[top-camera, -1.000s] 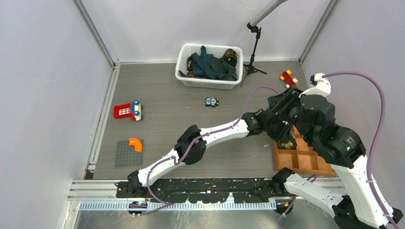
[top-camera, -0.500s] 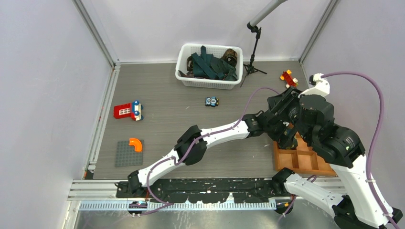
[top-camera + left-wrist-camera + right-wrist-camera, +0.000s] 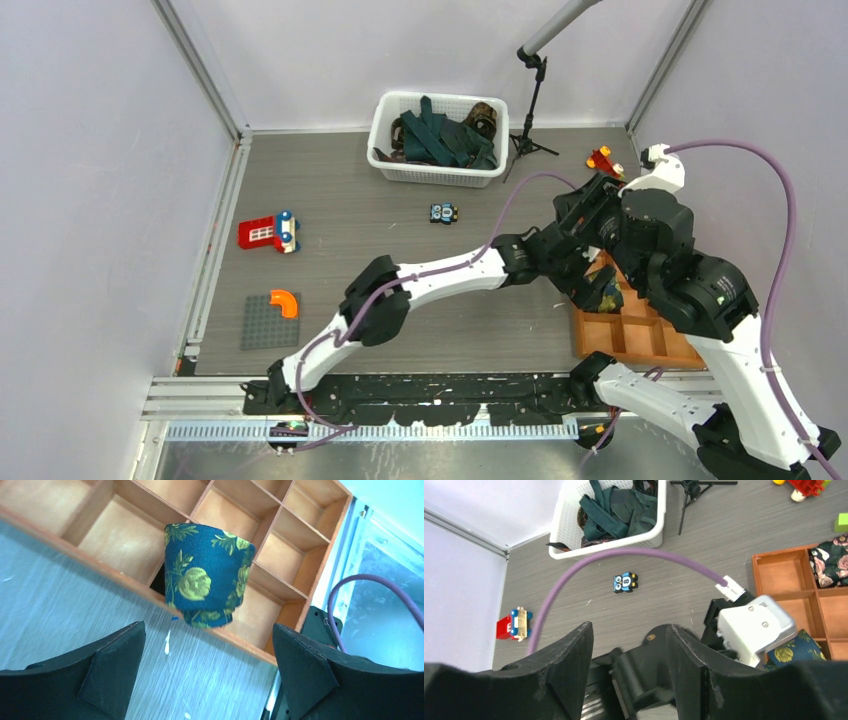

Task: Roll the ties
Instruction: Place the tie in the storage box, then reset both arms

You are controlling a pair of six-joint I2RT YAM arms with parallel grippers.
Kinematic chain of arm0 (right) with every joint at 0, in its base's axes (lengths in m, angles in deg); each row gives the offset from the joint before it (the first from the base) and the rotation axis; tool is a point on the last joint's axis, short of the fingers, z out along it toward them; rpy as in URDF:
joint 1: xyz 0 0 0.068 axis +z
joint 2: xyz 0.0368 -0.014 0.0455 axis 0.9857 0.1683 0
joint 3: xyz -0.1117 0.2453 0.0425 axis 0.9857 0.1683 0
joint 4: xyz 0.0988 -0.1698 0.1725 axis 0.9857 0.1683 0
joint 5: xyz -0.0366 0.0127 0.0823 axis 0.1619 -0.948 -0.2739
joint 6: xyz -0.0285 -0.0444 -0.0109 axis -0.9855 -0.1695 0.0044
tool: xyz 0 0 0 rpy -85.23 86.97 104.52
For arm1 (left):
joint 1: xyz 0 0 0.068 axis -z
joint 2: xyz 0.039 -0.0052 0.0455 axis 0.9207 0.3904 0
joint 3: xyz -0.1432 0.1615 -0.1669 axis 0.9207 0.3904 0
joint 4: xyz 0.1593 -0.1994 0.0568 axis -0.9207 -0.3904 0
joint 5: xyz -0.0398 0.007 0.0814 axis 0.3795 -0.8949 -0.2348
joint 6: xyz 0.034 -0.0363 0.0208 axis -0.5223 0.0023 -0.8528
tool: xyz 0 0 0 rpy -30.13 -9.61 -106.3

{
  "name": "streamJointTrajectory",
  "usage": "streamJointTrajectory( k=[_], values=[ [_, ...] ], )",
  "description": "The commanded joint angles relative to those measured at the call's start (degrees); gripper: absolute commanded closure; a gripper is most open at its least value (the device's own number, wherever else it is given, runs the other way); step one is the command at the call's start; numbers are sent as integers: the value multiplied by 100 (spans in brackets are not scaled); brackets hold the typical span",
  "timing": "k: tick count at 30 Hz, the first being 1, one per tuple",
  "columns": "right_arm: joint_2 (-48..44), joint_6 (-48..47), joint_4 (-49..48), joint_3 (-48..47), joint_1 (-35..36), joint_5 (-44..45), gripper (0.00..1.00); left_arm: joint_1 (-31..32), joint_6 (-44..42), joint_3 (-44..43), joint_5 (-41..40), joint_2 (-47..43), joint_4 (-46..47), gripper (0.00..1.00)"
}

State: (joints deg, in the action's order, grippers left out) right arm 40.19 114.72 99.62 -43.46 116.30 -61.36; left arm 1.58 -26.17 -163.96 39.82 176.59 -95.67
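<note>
A rolled navy tie with yellow-gold flowers (image 3: 207, 575) stands on end in a left-side compartment of the wooden divided tray (image 3: 125, 540), against its left rim. My left gripper (image 3: 210, 652) is open and wide just short of it, touching nothing. From above, that roll (image 3: 605, 297) shows at the tray's left edge under both wrists. My right gripper (image 3: 629, 652) hangs open high above the left arm with nothing between its fingers. More ties (image 3: 619, 507), dark teal and brown, lie unrolled in the white basket (image 3: 395, 172). Another floral roll (image 3: 831, 560) fills a far tray cell.
On the table lie a red house block (image 3: 265, 233), a grey baseplate (image 3: 262, 328) with an orange piece, a small blue toy (image 3: 445, 212) and a red toy (image 3: 603, 160). A black tripod (image 3: 530, 130) stands beside the basket. Walls close in both sides.
My left gripper has opened and let go of the rolled tie, which now stands free in the tray. My right gripper has widened and its arm has lifted slightly.
</note>
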Motion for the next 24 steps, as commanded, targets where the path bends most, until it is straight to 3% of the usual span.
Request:
streamJointTrajectory(
  k=[1,10,13,18,24],
  values=[
    [77,-357,-613,-348,1,-19,38,-88,-369,705,-507,-1451,611,0],
    [544,-481,-1149,-436,3,-248,35,-594,-657,3575,-1768,-3959,1252,0],
    [533,-517,-1510,-210,-3,-382,28,-877,-677,4542,-2130,-4865,1260,0],
    [551,-539,-1864,99,-1,-454,21,-1416,-679,5825,-2655,-6481,903,0],
    [779,-503,-1929,206,4,-574,19,-1908,-884,6546,-3589,-8053,-104,0]
  ],
)
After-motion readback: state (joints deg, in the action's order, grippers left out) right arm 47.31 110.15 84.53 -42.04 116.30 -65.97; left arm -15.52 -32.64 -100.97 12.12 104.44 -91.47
